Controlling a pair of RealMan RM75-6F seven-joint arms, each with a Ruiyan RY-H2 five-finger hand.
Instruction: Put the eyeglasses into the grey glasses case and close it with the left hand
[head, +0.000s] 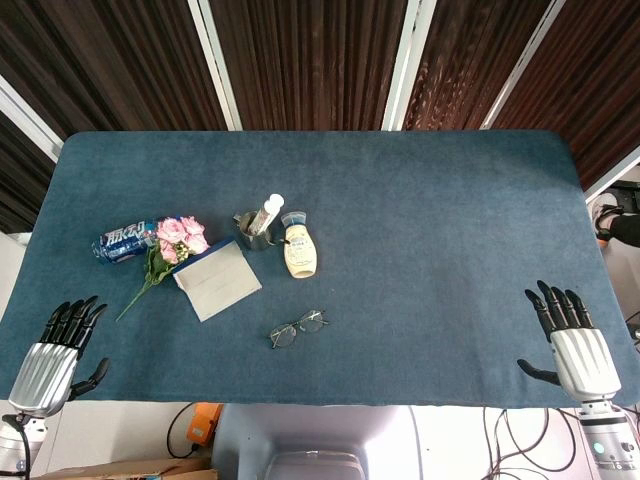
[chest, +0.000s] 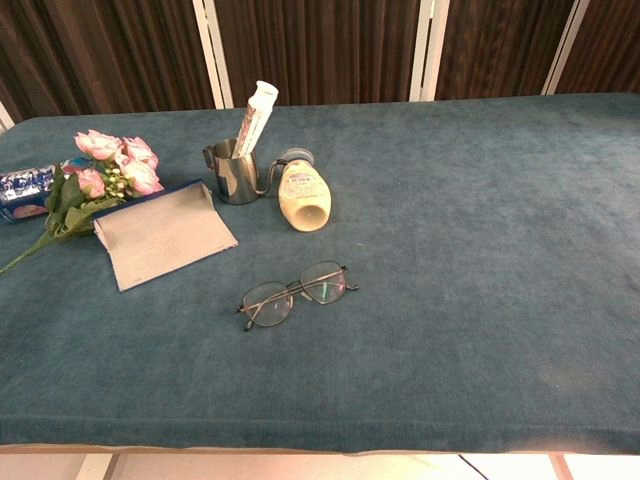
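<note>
The eyeglasses (head: 298, 327) (chest: 295, 292) lie on the blue table, thin dark frame, lenses toward the front edge. The grey glasses case (head: 217, 281) (chest: 163, 233) lies just left and behind them, its flap laid flat. My left hand (head: 55, 356) hovers over the front left corner of the table, fingers spread and holding nothing, well left of the case. At the front right corner my right hand (head: 572, 343) hovers the same way, empty, far from the glasses. The chest view shows neither hand.
Pink roses (head: 178, 240) (chest: 110, 170) and a blue bottle (head: 125, 240) lie left of the case. A metal cup holding a white tube (head: 258, 229) (chest: 238, 165) and a lying cream bottle (head: 300, 252) (chest: 303, 195) are behind the glasses.
</note>
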